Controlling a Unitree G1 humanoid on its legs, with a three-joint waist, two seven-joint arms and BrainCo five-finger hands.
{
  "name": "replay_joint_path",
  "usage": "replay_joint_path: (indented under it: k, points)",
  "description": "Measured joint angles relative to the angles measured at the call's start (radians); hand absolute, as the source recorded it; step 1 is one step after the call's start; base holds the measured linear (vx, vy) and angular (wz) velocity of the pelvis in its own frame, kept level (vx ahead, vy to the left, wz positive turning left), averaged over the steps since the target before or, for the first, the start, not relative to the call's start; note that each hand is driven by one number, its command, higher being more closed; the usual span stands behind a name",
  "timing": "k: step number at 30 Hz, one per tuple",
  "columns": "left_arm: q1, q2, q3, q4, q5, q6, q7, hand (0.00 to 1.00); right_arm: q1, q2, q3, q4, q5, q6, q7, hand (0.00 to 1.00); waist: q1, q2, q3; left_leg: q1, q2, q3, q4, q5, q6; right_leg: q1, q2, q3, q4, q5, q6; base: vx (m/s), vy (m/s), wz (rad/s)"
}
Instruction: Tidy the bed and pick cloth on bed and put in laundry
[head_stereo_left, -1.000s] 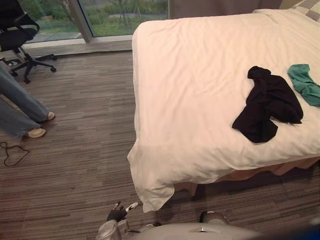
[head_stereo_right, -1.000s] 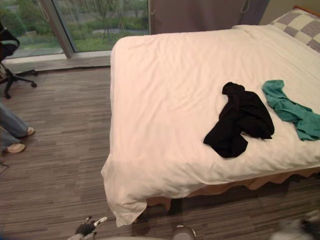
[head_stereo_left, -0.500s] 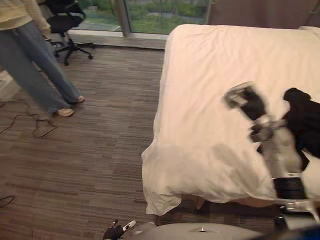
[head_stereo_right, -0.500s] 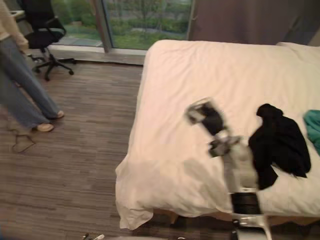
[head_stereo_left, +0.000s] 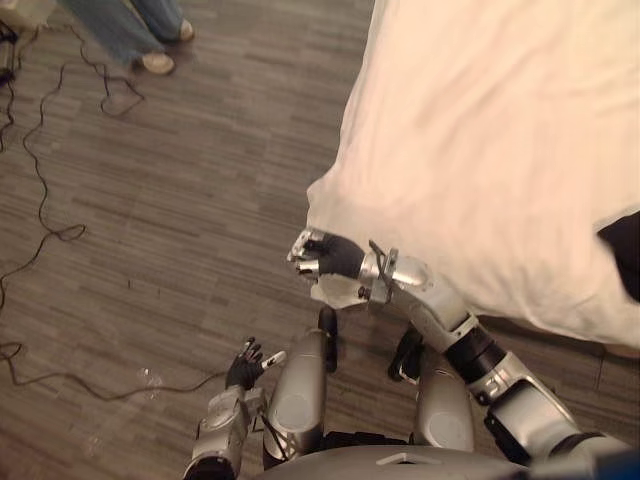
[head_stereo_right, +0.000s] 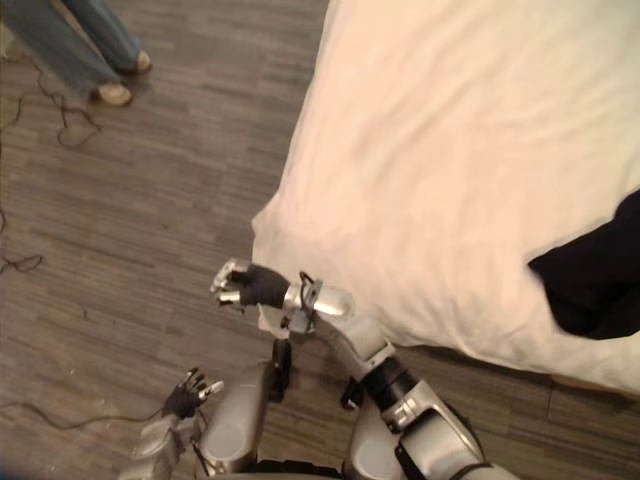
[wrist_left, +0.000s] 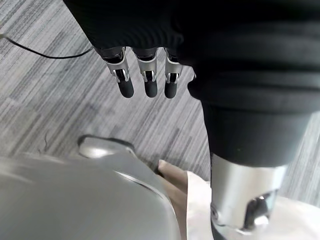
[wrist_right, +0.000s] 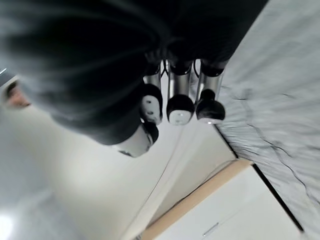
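The right hand (head_stereo_right: 238, 283) is seen just beside the low corner of the white bed cover (head_stereo_left: 480, 150), over the floor (head_stereo_left: 150, 220), and its fingers are curled in with nothing seen inside them. The left hand (head_stereo_left: 245, 366) is hung low near the floor, and its fingers (wrist_left: 146, 82) are seen straight and loose with nothing held. The black cloth (head_stereo_right: 595, 275) is laid on the bed cover, well apart from both hands, and a person's legs (head_stereo_right: 45, 40) are seen far across the floor.
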Motion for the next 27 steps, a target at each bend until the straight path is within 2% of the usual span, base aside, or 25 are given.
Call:
replay_joint_path:
  k: [4, 7, 9, 13, 14, 15, 18, 20, 23, 24, 27]
  points:
    - [-0.068, -0.042, 0.01, -0.05, -0.012, 0.017, 0.063, 0.0, 0.074, 0.05, 0.023, 0.084, -0.068, -0.036, -0.09, 1.0, -0.027, 0.002, 0.016, -0.134, 0.032, 0.001, 0.098, -0.018, -0.012, -0.125, 0.004, 0.008, 0.075, -0.016, -0.022, -0.13, -0.087, -0.06]
    - [-0.12, -0.059, 0.033, -0.068, -0.041, 0.037, 0.123, 0.0, 0.121, 0.06, -0.051, 0.217, -0.083, -0.092, -0.188, 1.0, -0.042, 0.002, 0.024, -0.208, 0.056, 0.007, 0.156, -0.029, -0.017, -0.196, 0.013, 0.015, 0.118, -0.022, -0.034, -0.05, -0.054, -0.11]
    - [-0.159, -0.076, 0.055, -0.07, -0.055, 0.06, 0.168, 0.0, 0.137, 0.045, -0.164, 0.331, -0.067, -0.18, -0.256, 1.0, -0.052, 0.0, 0.025, -0.243, 0.075, 0.017, 0.197, -0.042, -0.017, -0.228, 0.021, 0.022, 0.142, -0.024, -0.038, -0.05, -0.028, -0.13]
    - [-0.219, -0.091, 0.067, -0.07, -0.087, 0.089, 0.228, 0.0, 0.158, -0.005, -0.306, 0.41, 0.045, -0.296, -0.271, 1.0, -0.062, -0.007, 0.029, -0.276, 0.099, 0.033, 0.225, -0.052, -0.016, -0.264, 0.038, 0.039, 0.15, -0.017, -0.04, -0.05, -0.005, -0.19]
    - [-0.221, -0.094, 0.067, -0.074, -0.088, 0.093, 0.232, 0.0, 0.164, -0.01, -0.313, 0.41, 0.052, -0.312, -0.259, 1.0, -0.064, -0.011, 0.031, -0.272, 0.1, 0.036, 0.223, -0.052, -0.016, -0.263, 0.039, 0.041, 0.15, -0.016, -0.043, -0.01, -0.017, -0.1]
    - [-0.222, -0.1, 0.063, -0.089, -0.094, 0.102, 0.246, 0.0, 0.176, -0.015, -0.329, 0.409, 0.052, -0.344, -0.207, 1.0, -0.073, -0.02, 0.034, -0.261, 0.106, 0.041, 0.22, -0.051, -0.017, -0.256, 0.043, 0.044, 0.145, -0.013, -0.045, 0.0, -0.021, -0.09]
    - [-0.219, -0.1, 0.052, -0.096, -0.094, 0.125, 0.252, 0.0, 0.215, -0.019, -0.328, 0.386, 0.044, -0.376, -0.108, 1.0, -0.079, -0.024, 0.036, -0.206, 0.11, 0.052, 0.186, -0.047, -0.021, -0.207, 0.048, 0.043, 0.115, -0.004, -0.045, 0.02, -0.019, -0.07]
    - [-0.2, -0.097, 0.01, -0.12, -0.094, 0.157, 0.267, 0.0, 0.3, -0.026, -0.311, 0.275, 0.044, -0.395, 0.008, 1.0, -0.078, -0.028, 0.035, -0.118, 0.11, 0.064, 0.131, -0.039, -0.025, -0.122, 0.054, 0.037, 0.067, 0.005, -0.04, 0.05, -0.015, -0.03]
    - [-0.157, -0.082, -0.032, -0.158, -0.094, 0.187, 0.287, 0.0, 0.405, -0.026, -0.245, 0.018, 0.044, -0.405, 0.169, 1.0, -0.079, -0.054, 0.024, -0.003, 0.11, 0.084, 0.053, -0.024, -0.026, -0.016, 0.072, 0.038, -0.009, 0.023, -0.029, 0.08, 0.0, -0.12]
    - [-0.146, -0.061, -0.056, -0.158, -0.093, 0.201, 0.291, 0.0, 0.423, -0.019, -0.216, -0.066, 0.049, -0.405, 0.224, 1.0, -0.079, -0.071, 0.012, 0.025, 0.11, 0.087, 0.031, -0.017, -0.026, 0.008, 0.078, 0.038, -0.03, 0.028, -0.027, 0.08, 0.002, -0.07]
    - [-0.123, -0.03, -0.107, -0.125, -0.092, 0.21, 0.288, 0.0, 0.433, -0.007, -0.168, -0.213, 0.072, -0.399, 0.305, 1.0, -0.075, -0.097, -0.019, 0.081, 0.102, 0.086, -0.003, -0.009, -0.027, 0.065, 0.081, 0.034, -0.061, 0.031, -0.024, 0.1, -0.008, 0.02]
